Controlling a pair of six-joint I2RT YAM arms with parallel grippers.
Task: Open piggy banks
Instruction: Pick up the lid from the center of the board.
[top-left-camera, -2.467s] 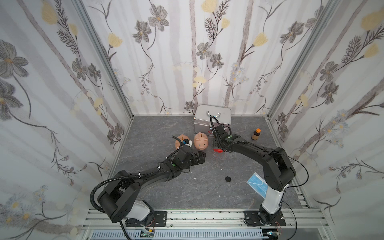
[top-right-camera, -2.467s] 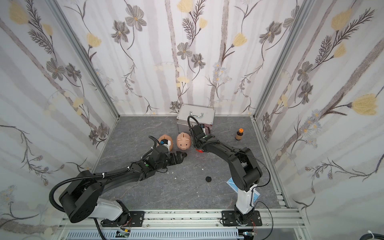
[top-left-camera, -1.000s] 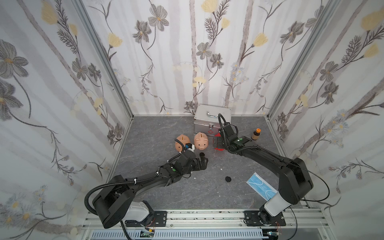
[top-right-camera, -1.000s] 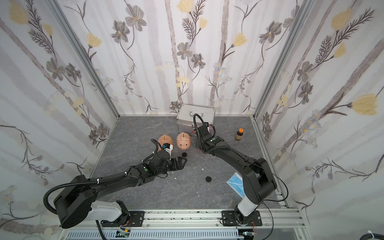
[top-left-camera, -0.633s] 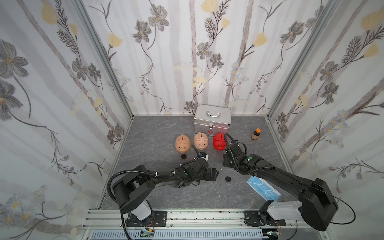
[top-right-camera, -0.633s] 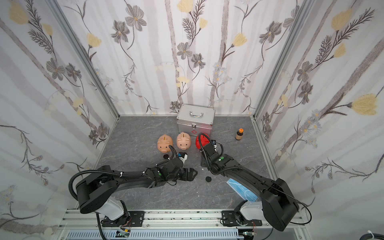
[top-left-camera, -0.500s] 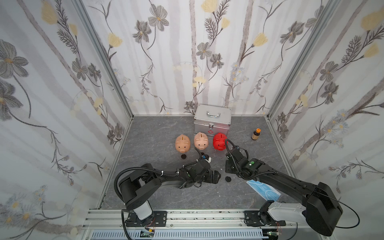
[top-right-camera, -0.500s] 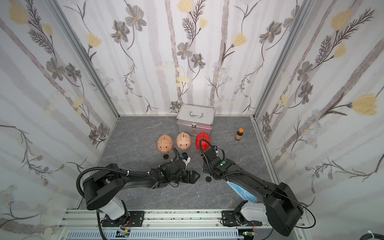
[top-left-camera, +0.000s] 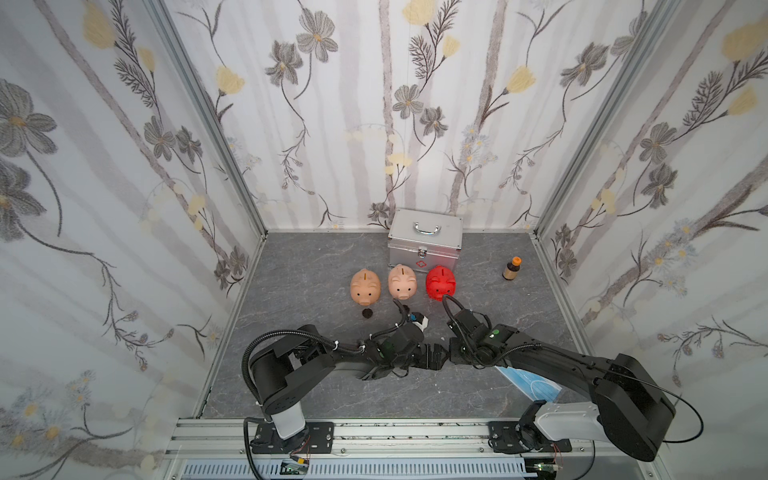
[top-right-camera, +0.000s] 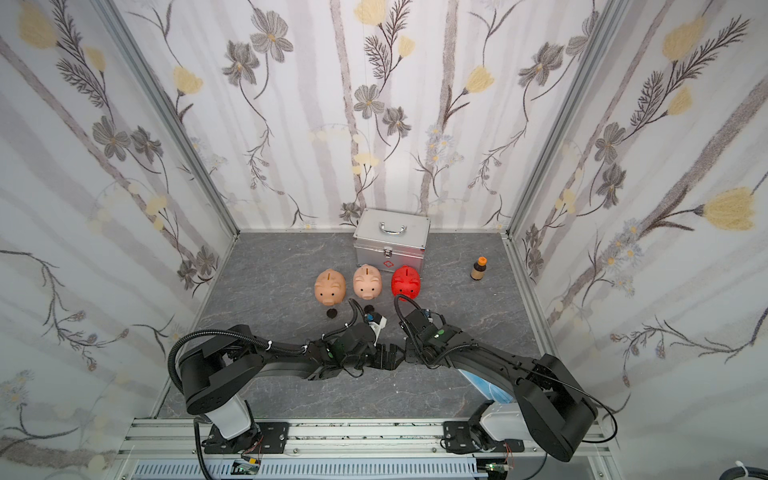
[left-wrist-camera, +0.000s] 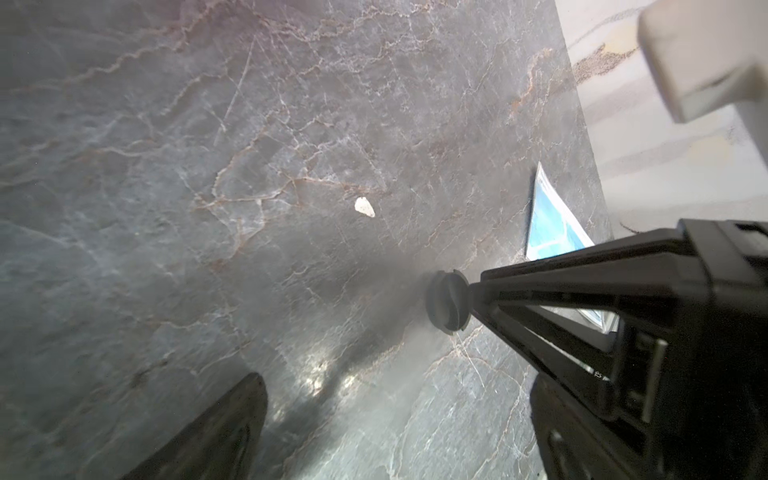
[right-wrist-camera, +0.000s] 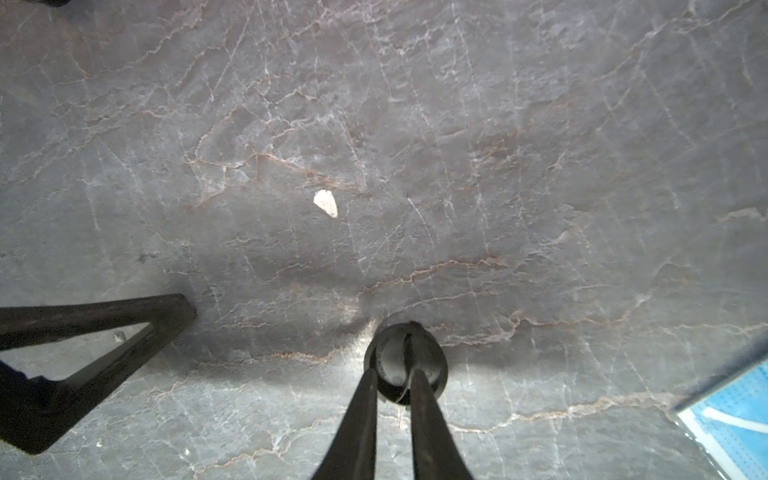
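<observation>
Grey marbled tabletop (top-left-camera: 316, 266), floral wallpaper (top-left-camera: 124, 166) on three sides. In both top views a peach-pink piggy bank (top-left-camera: 365, 286), a second peach-pink pig (top-left-camera: 402, 282) and a red piggy bank (top-left-camera: 440, 283) stand in a row before a silver case (top-left-camera: 424, 241) marked with a red cross emblem (top-left-camera: 420, 264). A brown bottle (top-left-camera: 511, 268) stands apart.

One loose black plug (top-right-camera: 331, 312) and another plug (top-right-camera: 369, 308) lie just in front of the pink pigs. The left gripper (top-left-camera: 432, 358) and right gripper (top-left-camera: 455, 353) sit tip to tip, well apart from the pigs.

Left wrist view: the left jaws are spread wide, and a third black plug (left-wrist-camera: 449, 305) sits at the right gripper's tip.

Right wrist view: the right jaws pinch that plug's raised tab, near a blue mask (right-wrist-camera: 731, 415).
</observation>
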